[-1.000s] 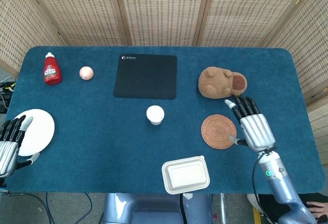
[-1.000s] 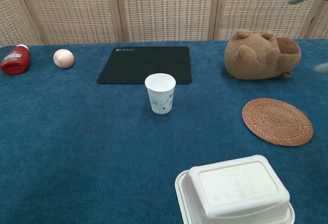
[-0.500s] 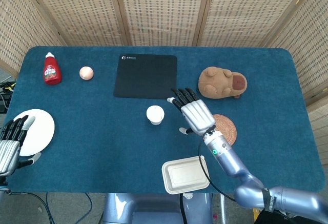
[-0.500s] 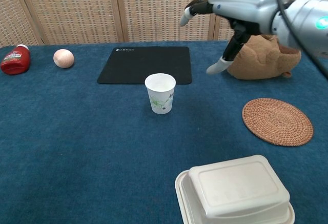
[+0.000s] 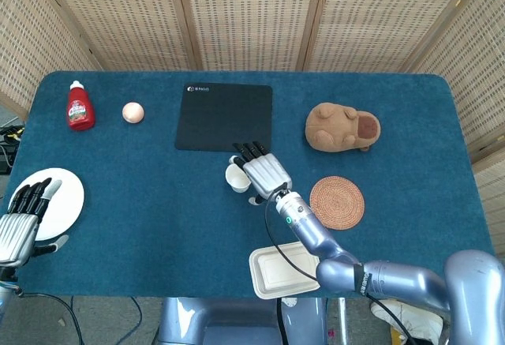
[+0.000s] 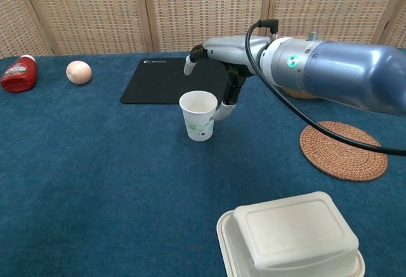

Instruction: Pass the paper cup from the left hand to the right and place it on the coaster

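Note:
A white paper cup (image 6: pixel 199 116) with a small floral print stands upright on the blue table, partly covered in the head view by my right hand; its rim (image 5: pixel 233 176) shows at the hand's left. My right hand (image 5: pixel 264 174) hovers over and just right of the cup, fingers spread, thumb (image 6: pixel 221 110) close beside the cup's wall, holding nothing. The round woven coaster (image 5: pixel 337 202) lies bare to the right, also seen in the chest view (image 6: pixel 343 149). My left hand (image 5: pixel 22 220) is open at the table's left edge, over a white plate (image 5: pixel 63 195).
A black mat (image 5: pixel 224 117) lies behind the cup. A brown plush toy (image 5: pixel 342 127) sits behind the coaster. A white lidded food box (image 6: pixel 292 236) is at the front. A red bottle (image 5: pixel 80 106) and a peach ball (image 5: pixel 133 112) stand far left.
My right arm has swung left from beside the coaster to the cup, its hand now right next to it. The cup has not moved. The left hand has barely shifted.

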Available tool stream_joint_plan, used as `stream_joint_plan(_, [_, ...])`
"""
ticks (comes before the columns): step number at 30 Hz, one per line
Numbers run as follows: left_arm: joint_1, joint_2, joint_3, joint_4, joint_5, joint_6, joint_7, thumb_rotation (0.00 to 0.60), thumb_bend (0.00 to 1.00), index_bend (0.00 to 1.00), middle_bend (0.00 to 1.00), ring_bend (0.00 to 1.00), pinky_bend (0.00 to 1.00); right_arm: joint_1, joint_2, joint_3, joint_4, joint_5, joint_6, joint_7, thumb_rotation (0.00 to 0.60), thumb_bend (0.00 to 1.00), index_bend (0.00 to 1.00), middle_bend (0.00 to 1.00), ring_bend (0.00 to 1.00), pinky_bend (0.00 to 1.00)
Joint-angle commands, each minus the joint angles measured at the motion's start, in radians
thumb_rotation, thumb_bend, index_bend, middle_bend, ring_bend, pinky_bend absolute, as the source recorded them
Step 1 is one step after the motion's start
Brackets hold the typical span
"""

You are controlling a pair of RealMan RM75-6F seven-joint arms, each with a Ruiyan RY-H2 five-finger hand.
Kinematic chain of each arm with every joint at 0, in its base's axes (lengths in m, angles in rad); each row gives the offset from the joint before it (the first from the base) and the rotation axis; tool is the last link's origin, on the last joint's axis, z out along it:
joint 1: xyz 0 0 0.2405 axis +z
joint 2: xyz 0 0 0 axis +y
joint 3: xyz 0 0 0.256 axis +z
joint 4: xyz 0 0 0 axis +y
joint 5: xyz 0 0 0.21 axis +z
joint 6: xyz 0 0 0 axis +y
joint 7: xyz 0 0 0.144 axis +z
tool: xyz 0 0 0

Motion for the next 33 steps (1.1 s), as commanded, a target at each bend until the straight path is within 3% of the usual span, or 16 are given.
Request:
stream_joint_plan(1, [-0.001, -0.001, -0.003, 0.004, 0.004, -0.008, -0.007, 0.600, 0.19, 0.00, 0.00, 0.00, 0.00, 0.026, -0.023, -0.010, 0.040, 0.028, -0.019, 0.003, 0.600, 0.02, 0.19, 0.00, 0.00, 0.00])
stream_joint_plan(19, [-0.004, -0.013, -0.020, 0.032, 0.017, -0.052, -0.039, 0.600, 0.19, 0.00, 0.00, 0.00, 0.00, 0.119, -0.066, -0.043, 0.192, 0.101, -0.084, 0.048, 0.600, 0.02, 0.16, 0.00, 0.00, 0.00])
stream_joint_plan(33, [-0.008, -0.018, -0.024, 0.036, 0.026, -0.080, -0.042, 0.600, 0.19, 0.00, 0.00, 0.00, 0.00, 0.158, -0.109, -0.068, 0.283, 0.088, -0.114, 0.105, 0.600, 0.02, 0.24, 0.00, 0.00, 0.00])
